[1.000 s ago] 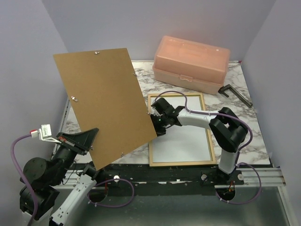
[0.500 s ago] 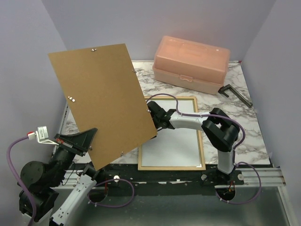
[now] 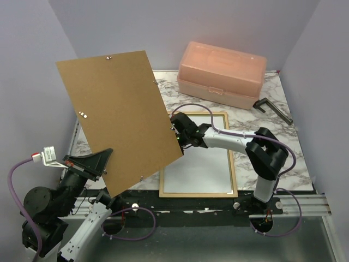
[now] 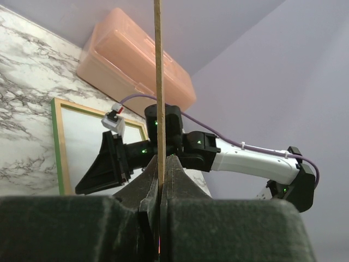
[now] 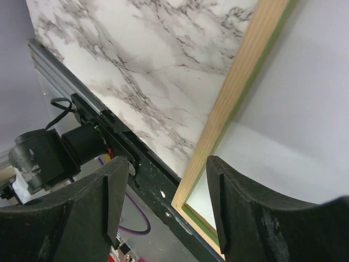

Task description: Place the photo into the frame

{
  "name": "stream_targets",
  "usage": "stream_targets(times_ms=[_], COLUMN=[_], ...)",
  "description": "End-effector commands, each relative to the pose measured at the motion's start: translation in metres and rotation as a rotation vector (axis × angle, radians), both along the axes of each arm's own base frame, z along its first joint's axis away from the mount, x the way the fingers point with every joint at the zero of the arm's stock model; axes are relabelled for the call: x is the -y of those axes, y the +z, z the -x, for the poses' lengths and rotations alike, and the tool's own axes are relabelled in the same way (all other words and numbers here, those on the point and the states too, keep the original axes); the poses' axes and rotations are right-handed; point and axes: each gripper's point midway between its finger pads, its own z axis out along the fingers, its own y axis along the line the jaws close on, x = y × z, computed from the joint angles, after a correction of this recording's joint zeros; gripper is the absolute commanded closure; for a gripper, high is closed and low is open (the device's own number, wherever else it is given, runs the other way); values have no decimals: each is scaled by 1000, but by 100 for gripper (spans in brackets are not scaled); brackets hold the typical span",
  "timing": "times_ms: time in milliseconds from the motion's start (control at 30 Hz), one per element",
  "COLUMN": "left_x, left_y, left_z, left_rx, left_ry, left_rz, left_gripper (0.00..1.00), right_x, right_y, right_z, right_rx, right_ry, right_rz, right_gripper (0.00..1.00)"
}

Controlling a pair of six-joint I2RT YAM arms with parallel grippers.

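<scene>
At left, the left claw was clamped on a raised, tilted brown backing panel. The right claw, fingers apart, hovered over the frame's left rail. The photo lay white-side-up inside it on the counter.

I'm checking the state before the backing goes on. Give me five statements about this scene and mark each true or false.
1. The left end effector is shut on the edge of the backing panel. True.
2. The frame lies green face up. False: its pale wood back faces up.
3. The right end effector is open over the frame's left rail. True.
4. The peach box stands open. False: its lid is closed.
5. The backing panel lies flat on the frame. False: it is held up in the air, tilted, to the frame's left.
</scene>
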Motion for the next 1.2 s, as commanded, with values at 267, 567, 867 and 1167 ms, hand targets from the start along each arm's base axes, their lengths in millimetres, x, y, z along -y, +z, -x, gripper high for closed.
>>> stream_targets(times_ms=[267,567,867,1167], left_x=[11,51,85,98], left_y=[22,1,-29,-46], left_z=[-1,-23,-50,-61], left_rx=[83,4,-51,-66], left_ry=[-50,-201,-310,-360], left_rz=[53,70,103,187], left_gripper=[100,100,100,100], right_x=[102,178,231,239], right_y=[20,22,45,105], right_z=[-47,-63,-61,-55], right_rx=[26,30,43,135], right_ry=[-169,-283,-359,-339], right_rz=[18,41,-35,-291], right_gripper=[33,33,32,4])
